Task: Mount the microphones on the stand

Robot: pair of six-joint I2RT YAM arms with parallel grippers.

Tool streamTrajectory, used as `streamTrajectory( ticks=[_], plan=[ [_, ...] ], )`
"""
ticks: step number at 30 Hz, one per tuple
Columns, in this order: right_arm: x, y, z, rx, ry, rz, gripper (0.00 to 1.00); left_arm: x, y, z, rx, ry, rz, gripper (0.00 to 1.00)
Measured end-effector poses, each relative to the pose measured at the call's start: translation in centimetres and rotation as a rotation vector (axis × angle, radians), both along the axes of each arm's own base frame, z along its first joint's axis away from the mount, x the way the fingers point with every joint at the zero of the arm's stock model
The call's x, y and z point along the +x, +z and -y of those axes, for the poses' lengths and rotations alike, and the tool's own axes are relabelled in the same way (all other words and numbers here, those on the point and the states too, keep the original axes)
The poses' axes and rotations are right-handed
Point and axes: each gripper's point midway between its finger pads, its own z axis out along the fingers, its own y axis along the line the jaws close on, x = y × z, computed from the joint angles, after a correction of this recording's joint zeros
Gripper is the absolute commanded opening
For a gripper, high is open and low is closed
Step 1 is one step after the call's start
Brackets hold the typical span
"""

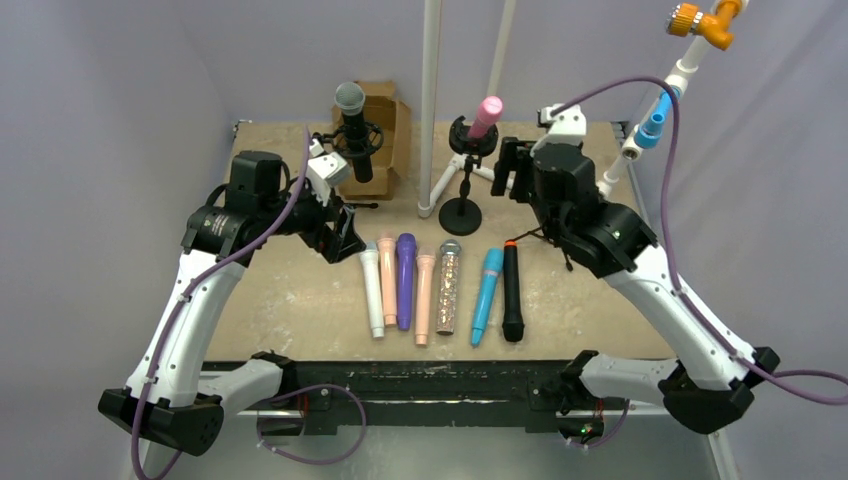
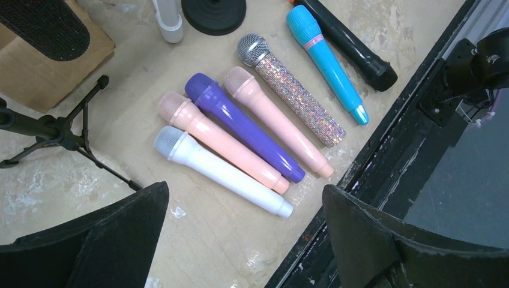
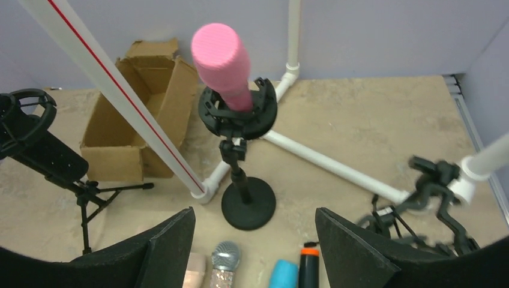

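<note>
- Microphones lay nearest my bases, seven loose in one row on the surface (image 1: 290,300): the white microphone (image 2: 222,171), a peach microphone (image 2: 219,141), the purple microphone (image 2: 243,126), a second peach microphone (image 2: 276,120), the glitter microphone (image 2: 297,99), the blue microphone (image 2: 324,60) and the black microphone (image 2: 348,42).
- I judged them to be light, stiff sticks with smooth, round barrels, apt to roll or slip. Mid-handle, across the barrel, looked the best hold, leaving the tail free for a stand's clip.
- My left tool (image 2: 246,231) hung over the row's left end, fingers apart and holding nothing.
- My right tool (image 3: 255,252) was farther in, also spread and empty, facing the round-base stand (image 3: 248,207).
- Two more microphones were already mounted, making nine: the pink microphone (image 3: 222,63) in that stand and a mesh-headed microphone (image 1: 352,120) on the tripod stand (image 2: 54,132).
- One cardboard box (image 1: 388,135) sat farthest back.
</note>
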Motion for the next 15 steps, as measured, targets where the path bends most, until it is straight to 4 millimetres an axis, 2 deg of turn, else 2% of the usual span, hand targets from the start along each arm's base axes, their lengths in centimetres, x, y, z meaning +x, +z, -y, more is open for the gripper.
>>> streamTrajectory(
  ticks=[3, 6, 10, 15],
  plan=[
    [-2.4, -0.6, 1.8, 0.014, -0.037, -0.034, 0.76, -0.2, -0.2, 0.0, 0.003, -0.001, -0.012, 1.0],
    [-4.0, -1.7, 3.5, -0.008, -0.087, -0.081, 0.74, -0.4, -0.4, -0.1, 0.01, -0.005, -0.02, 1.0],
    [-4.7, -3.2, 4.9, -0.06, -0.142, -0.132, 0.67, -0.6, -0.6, -0.2, 0.014, -0.009, -0.03, 1.0],
    [-4.9, -4.4, 5.7, -0.105, -0.186, -0.172, 0.65, -0.8, -0.7, -0.2, 0.018, -0.011, -0.04, 1.0]
  ],
)
